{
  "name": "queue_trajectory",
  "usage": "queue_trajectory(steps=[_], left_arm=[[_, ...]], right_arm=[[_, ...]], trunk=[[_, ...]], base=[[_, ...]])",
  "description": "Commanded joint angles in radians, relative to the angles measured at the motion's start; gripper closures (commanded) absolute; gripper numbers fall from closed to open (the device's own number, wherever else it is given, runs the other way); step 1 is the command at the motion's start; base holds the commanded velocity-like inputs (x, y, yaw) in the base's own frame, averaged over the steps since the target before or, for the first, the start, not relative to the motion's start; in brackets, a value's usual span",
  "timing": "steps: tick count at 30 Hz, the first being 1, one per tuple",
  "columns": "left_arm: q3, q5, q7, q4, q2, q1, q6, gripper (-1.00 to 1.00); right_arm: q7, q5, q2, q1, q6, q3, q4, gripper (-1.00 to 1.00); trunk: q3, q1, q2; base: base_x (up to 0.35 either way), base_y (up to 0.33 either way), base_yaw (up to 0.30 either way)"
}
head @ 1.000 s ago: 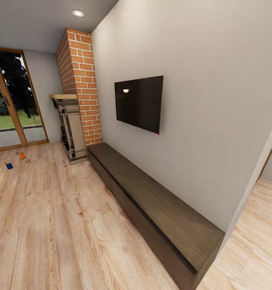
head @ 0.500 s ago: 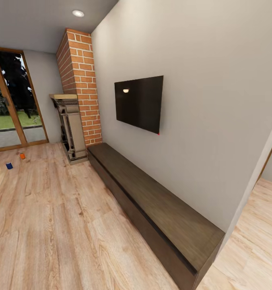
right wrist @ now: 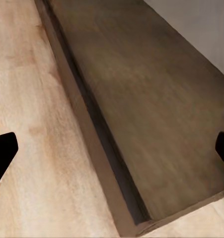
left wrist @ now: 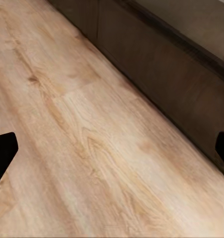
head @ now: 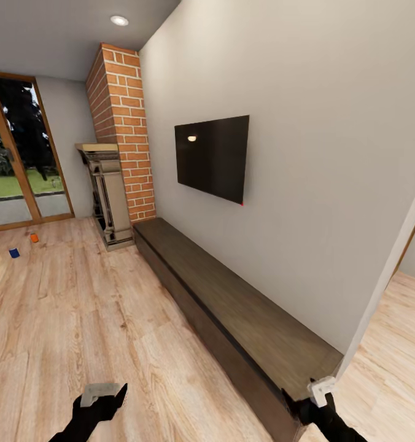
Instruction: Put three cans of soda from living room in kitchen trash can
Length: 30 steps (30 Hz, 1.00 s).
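A: Report the state of the left black two-finger gripper (head: 103,399) and the right black two-finger gripper (head: 309,402).

B: Both are now rising into the bottom edge of the head view, where a second ago neither was showing. The room itself is not shifting between pictures, so the base is standing and the arms are coming up. In each wrist view the dark fingertips are sitting at opposite margins with bare surface between them: both claws are spread wide and are carrying nothing.

A: What is lying under them?

B: The left claw is hanging over the light wood plank floor (left wrist: 92,148), just beside the front of the long dark brown low wooden bench (head: 232,307). The right claw is hanging over the near end corner of that bench.

A: Where are the cans?

B: The small dark blue cylindrical can (head: 13,252) and one small bright orange cylindrical can (head: 34,237) are standing near each other on the floor, well apart from the robot, near the wood-framed glass door (head: 17,159) and left of the red brick chimney (head: 121,123). I am seeing just these two.

A: Containers?

B: The pictures are presenting none, so there are no contents to report. Judgement: fetching is not yet begun; the arms are likely being readied for the drive.
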Motion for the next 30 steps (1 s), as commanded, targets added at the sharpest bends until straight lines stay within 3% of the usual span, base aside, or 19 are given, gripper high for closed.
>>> queue_trajectory(steps=[1,8,9,13,16,19,26,30], left_arm=[[0.003,0.004,-0.008,-0.068,-0.001,0.005,-0.003,-1.00],[0.004,0.004,-0.012,-0.171,-0.001,0.045,-0.036,-1.00],[0.004,0.004,-0.013,-0.177,-0.001,0.060,-0.066,-1.00],[0.005,0.003,-0.017,-0.180,0.004,0.109,-0.159,-1.00],[0.005,0.000,-0.019,-0.140,0.005,0.129,-0.210,-1.00],[0.005,-0.002,-0.019,-0.081,0.006,0.135,-0.225,-1.00],[0.004,-0.008,-0.012,0.065,0.001,0.136,-0.235,-1.00],[0.005,-0.008,-0.011,0.079,0.000,0.136,-0.236,-1.00]], right_arm=[[0.002,-0.008,0.000,0.012,0.024,-0.021,-0.094,-1.00],[0.007,-0.074,-0.002,0.190,0.059,-0.115,-0.321,-1.00],[0.008,-0.088,-0.003,0.235,0.050,-0.135,-0.344,-1.00],[0.009,-0.107,-0.005,0.289,-0.051,-0.177,-0.320,-1.00],[0.009,-0.114,-0.006,0.304,-0.118,-0.197,-0.258,-1.00],[0.009,-0.115,-0.006,0.306,-0.137,-0.202,-0.228,-1.00],[0.005,-0.117,0.004,0.307,-0.150,-0.210,-0.206,-1.00],[0.003,-0.117,0.007,0.307,-0.150,-0.209,-0.205,-1.00]], trunk=[[-0.001,0.000,-0.001],[-0.001,0.000,-0.001],[-0.001,0.000,-0.001],[-0.001,0.000,-0.001],[-0.001,0.000,-0.001],[-0.001,0.000,-0.001],[-0.001,0.000,-0.001],[-0.001,0.000,-0.001]], base=[[0.000,0.000,0.000],[0.000,0.000,0.000],[0.000,0.000,0.000],[0.000,0.000,0.000],[0.000,0.000,0.000],[0.000,0.000,0.000],[0.000,0.000,0.004],[0.000,0.000,0.087]])
